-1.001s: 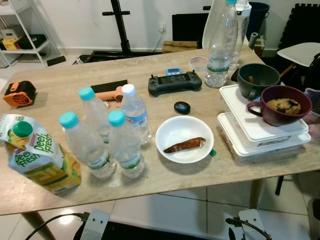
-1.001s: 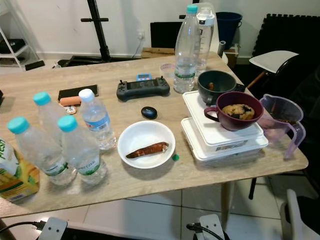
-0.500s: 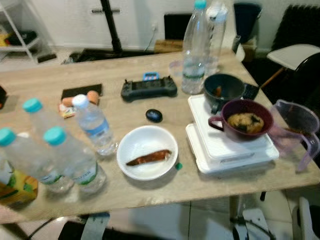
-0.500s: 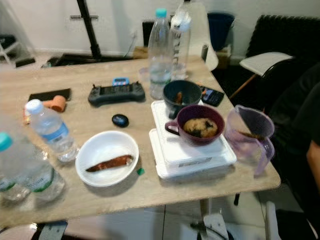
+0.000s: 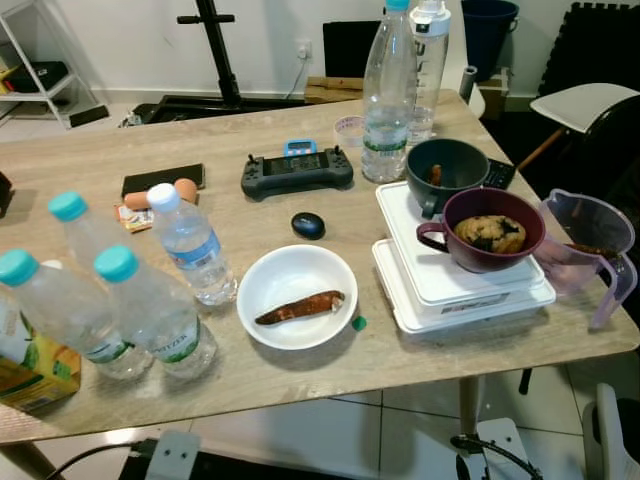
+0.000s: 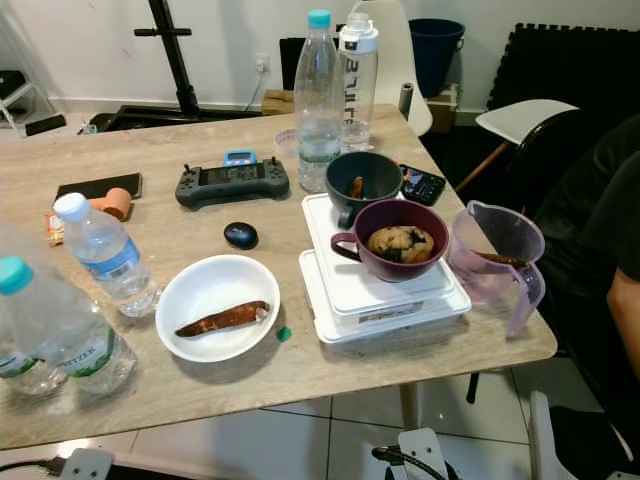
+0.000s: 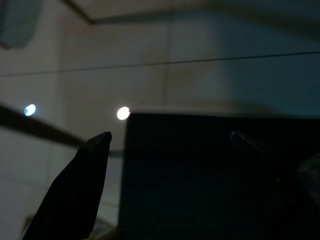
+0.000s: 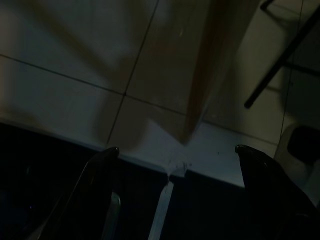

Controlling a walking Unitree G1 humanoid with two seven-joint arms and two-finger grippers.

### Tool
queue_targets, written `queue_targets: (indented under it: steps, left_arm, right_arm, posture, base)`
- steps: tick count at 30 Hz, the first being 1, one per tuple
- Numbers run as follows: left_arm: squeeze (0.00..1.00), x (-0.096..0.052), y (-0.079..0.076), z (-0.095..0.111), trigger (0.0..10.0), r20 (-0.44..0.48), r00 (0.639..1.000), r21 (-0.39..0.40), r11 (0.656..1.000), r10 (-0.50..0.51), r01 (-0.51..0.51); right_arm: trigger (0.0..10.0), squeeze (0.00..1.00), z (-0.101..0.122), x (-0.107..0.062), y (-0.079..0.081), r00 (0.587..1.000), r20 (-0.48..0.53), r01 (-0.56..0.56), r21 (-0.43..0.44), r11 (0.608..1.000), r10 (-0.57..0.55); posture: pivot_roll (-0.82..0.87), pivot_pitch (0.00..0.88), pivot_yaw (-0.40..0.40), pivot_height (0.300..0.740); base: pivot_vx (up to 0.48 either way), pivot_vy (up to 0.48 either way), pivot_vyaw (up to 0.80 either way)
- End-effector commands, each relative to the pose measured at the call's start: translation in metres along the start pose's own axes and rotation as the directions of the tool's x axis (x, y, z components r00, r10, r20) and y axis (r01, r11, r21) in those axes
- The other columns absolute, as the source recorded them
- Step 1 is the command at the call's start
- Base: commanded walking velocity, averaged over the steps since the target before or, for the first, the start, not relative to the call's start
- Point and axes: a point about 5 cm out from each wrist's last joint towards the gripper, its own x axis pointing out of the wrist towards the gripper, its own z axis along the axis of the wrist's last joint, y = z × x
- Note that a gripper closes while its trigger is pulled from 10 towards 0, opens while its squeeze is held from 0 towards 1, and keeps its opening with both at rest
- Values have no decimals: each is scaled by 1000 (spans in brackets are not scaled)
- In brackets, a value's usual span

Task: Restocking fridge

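A: Nearest first, from the white bowl (image 5: 297,296) as landmark?

B: Below the table edge (image 5: 300,385), both arms hanging idle. Left gripper (image 7: 165,142) spread open over dim floor tile, nothing between the fingers. Right gripper (image 8: 175,152) likewise parted and empty, a table leg (image 8: 205,75) beyond it.

A: And the stock for the fridge?

B: Left of the bowl, close by: a cluster of small water bottles (image 5: 150,310) with teal caps, plus a white-capped bottle (image 5: 188,245). Further left, a juice carton (image 5: 30,365) at the frame edge. In the bowl, a brown root-like piece (image 5: 300,306). Right of the bowl, stacked white lidded containers (image 5: 460,285) carrying a maroon mug of food (image 5: 488,228) and a dark green mug (image 5: 446,175). Beyond the bowl, a dark mouse-like object (image 5: 308,225), then a handheld controller (image 5: 296,172), then two tall bottles (image 5: 390,90) at the far side.

A: Handling?

B: Probably light, thin-walled, smooth plastic; likely to dent or slip if squeezed hard. Best taken mid-body at the label. Crowded together, so outermost first.

A: Differences between views?

B: Right eye shows more of the phone (image 6: 420,184) beside the green mug and adds a person's dark sleeve (image 6: 615,220) past the purple jug (image 6: 495,250). Left eye keeps the carton and more of the bottles.
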Motion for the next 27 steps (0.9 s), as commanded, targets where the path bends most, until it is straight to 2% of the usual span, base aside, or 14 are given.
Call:
queue_targets:
  steps: [1, 4, 6, 8, 9, 11, 12, 15, 18, 21, 22, 24, 25, 27]
  left_arm:
    - [0, -5, 19, -2, 10000, -3, 998, 18, 998, 64, -64]
    - [0, -25, 33, 5, 10000, 53, 992, 9, 993, 114, -115]
    - [0, -25, 33, 5, 10000, 53, 992, 9, 993, 114, -115]
    - [0, -57, 42, 10, 10000, 75, 984, -6, 987, 162, -162]
    - [0, -57, 42, 10, 10000, 75, 984, -6, 987, 162, -162]
    - [0, -93, 45, 10, 10000, 53, 984, -36, 985, 171, -169]
    - [0, -93, 45, 10, 10000, 53, 984, -36, 985, 171, -169]
    - [0, -128, 37, 1, 10000, -47, 996, -105, 991, 74, -78]
    - [0, -139, 35, -5, 10000, -69, 996, -119, 990, 64, -72]
    - [0, -145, 41, 5, 10000, 36, 987, -42, 987, 157, -155]
    - [0, -148, 43, 27, 10000, 127, 969, -29, 977, 212, -210]
    - [0, -136, 43, 62, 10000, 250, 953, -57, 986, 169, -160]
    - [0, -136, 43, 62, 10000, 250, 953, -57, 986, 169, -160]
    - [0, -124, 31, 114, 10000, 418, 909, -109, 993, 4, 46]
  right_arm:
    - [10000, 0, -2, -2, 3, 1000, 0, -10, 8, 1000, 10]
    - [10000, 0, 11, 0, 2, 998, 65, -17, -7, 1000, 18]
    - [10000, 0, 11, 0, 2, 998, 65, -17, -7, 1000, 18]
    - [10000, 0, 22, 0, 0, 992, 121, -27, -17, 999, 29]
    - [10000, 0, 22, 0, 0, 992, 121, -27, -17, 999, 29]
    - [10000, 0, 29, 1, -3, 988, 150, -31, -18, 999, 33]
    - [10000, 0, 29, 1, -3, 988, 150, -31, -18, 999, 33]
    - [10000, 0, 32, 3, -4, 987, 153, -43, -29, 999, 47]
    - [10000, 0, 32, 4, -5, 987, 150, -50, -37, 998, 55]
    - [10000, 0, 32, 3, -7, 988, 145, -51, -41, 998, 57]
    - [10000, 0, 31, 2, -9, 989, 139, -49, -42, 998, 55]
    - [10000, 0, 29, 2, -11, 990, 129, -48, -44, 998, 54]
    - [10000, 0, 29, 2, -11, 990, 129, -48, -44, 998, 54]
    - [10000, 0, 26, 2, -11, 992, 109, -53, -54, 997, 59]
  posture:
    - [-50, 244, 75, 740]
    - [-34, 249, 79, 740]
    - [-34, 249, 79, 740]
    - [-8, 256, 82, 740]
    - [-8, 256, 82, 740]
    - [6, 259, 79, 740]
    - [6, 259, 79, 740]
    - [25, 267, 73, 740]
    - [26, 270, 71, 740]
    - [28, 269, 66, 740]
    - [30, 271, 62, 740]
    - [36, 270, 53, 740]
    - [36, 270, 53, 740]
    - [42, 265, 43, 740]
  base:
    - [0, 0, 0]
    - [0, 0, 0]
    - [0, 0, 0]
    - [0, 0, 0]
    - [0, 0, 0]
    - [0, 0, 0]
    - [0, 0, 0]
    - [0, 0, 0]
    - [0, 0, 0]
    - [0, 0, 0]
    - [0, 0, 0]
    - [0, 0, 0]
    - [0, 0, 0]
    - [0, 0, 0]
